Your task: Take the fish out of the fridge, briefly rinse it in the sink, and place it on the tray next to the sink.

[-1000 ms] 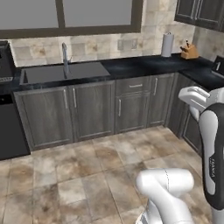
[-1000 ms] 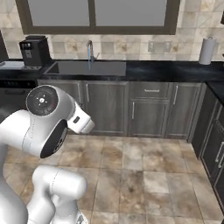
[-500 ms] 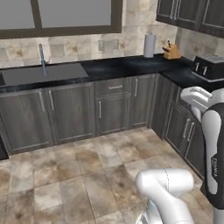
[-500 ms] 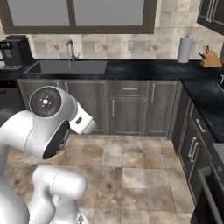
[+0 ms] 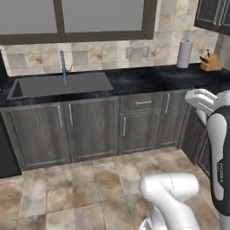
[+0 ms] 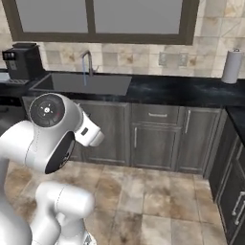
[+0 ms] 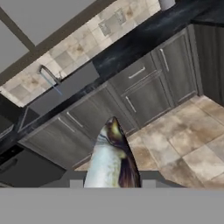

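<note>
In the hand view my gripper is shut on the fish, a slender fish with a pale silvery side and a dark back that points up and away from the fingertips. It hangs over the tiled floor in front of the cabinets. The sink is a grey basin set in the black counter, with a thin faucet behind it. The fridge is out of view, and the tray shows only in part beside the coffee machine.
Dark wood-grain cabinets run under the black counter. A paper towel roll and a knife block stand at the right. A black coffee machine stands left of the sink. More cabinets turn the corner at right.
The whole picture has shifted with the base. The counter and sink now look nearer and larger, and the sink sits further right than half a second ago.
</note>
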Available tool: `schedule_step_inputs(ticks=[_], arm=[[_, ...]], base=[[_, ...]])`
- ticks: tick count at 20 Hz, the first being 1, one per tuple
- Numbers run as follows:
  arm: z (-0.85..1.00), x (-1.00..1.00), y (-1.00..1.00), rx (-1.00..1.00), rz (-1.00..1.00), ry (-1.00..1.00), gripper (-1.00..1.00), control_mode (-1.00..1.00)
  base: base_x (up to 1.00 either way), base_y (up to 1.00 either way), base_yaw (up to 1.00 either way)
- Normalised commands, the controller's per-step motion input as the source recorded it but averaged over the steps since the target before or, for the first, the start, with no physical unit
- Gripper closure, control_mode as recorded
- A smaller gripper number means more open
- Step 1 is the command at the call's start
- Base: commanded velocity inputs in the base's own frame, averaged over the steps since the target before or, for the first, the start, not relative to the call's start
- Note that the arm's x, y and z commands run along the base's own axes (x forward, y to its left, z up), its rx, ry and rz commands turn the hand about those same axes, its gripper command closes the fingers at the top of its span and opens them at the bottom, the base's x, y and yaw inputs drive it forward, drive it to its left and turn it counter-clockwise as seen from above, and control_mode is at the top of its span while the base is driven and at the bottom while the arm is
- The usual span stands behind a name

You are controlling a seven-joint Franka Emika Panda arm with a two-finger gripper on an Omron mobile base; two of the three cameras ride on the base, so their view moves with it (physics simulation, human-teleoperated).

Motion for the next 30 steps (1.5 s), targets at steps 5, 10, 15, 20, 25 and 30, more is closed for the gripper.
schedule_step_inputs(ticks=[5,10,15,20,25,30], arm=[[0.0,0.0,0.0,0.0,0.0,0.0,1.0,1.0],[0.0,0.0,0.0,0.0,0.0,0.0,1.0,1.0],[0.0,0.0,0.0,0.0,0.0,0.0,1.0,1.0],[0.0,0.0,0.0,0.0,0.0,0.0,1.0,1.0],[0.0,0.0,0.0,0.0,0.0,0.0,1.0,1.0],[0.0,0.0,0.0,0.0,0.0,0.0,1.0,1.0]], base=[[1.0,0.27,0.06],[1.0,0.48,0.02],[1.0,0.87,0.0],[1.0,1.0,-0.01],[1.0,0.83,-0.06],[0.41,0.03,-0.04]])
